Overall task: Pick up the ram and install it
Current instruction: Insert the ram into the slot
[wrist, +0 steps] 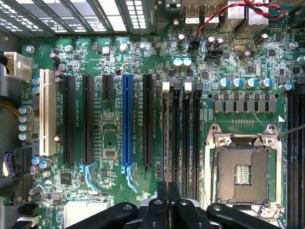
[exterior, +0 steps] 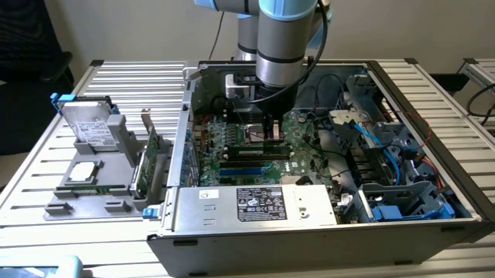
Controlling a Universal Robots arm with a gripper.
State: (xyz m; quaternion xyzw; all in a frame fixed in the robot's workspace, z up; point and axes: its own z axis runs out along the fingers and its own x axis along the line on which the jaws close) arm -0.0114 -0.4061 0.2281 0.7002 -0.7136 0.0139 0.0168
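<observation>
Wrist view shows you the gripper (wrist: 167, 185) over the motherboard (wrist: 110, 143), fingers pressed together, holding the ram. The ram (exterior: 89, 189) slots lie right under it.

The arm (exterior: 282, 46) is a smooth silver-grey cylinder, with pale blue joint caps (exterior: 288, 7) well above the tool (wrist: 167, 185). A black cable (exterior: 312, 58) runs down its side to a black wrist collar (exterior: 270, 91) just above the tool. The tool is black, with two slim flat fingers (wrist: 162, 200) flanked by rounded links (wrist: 112, 214) set with small silver pins.
</observation>
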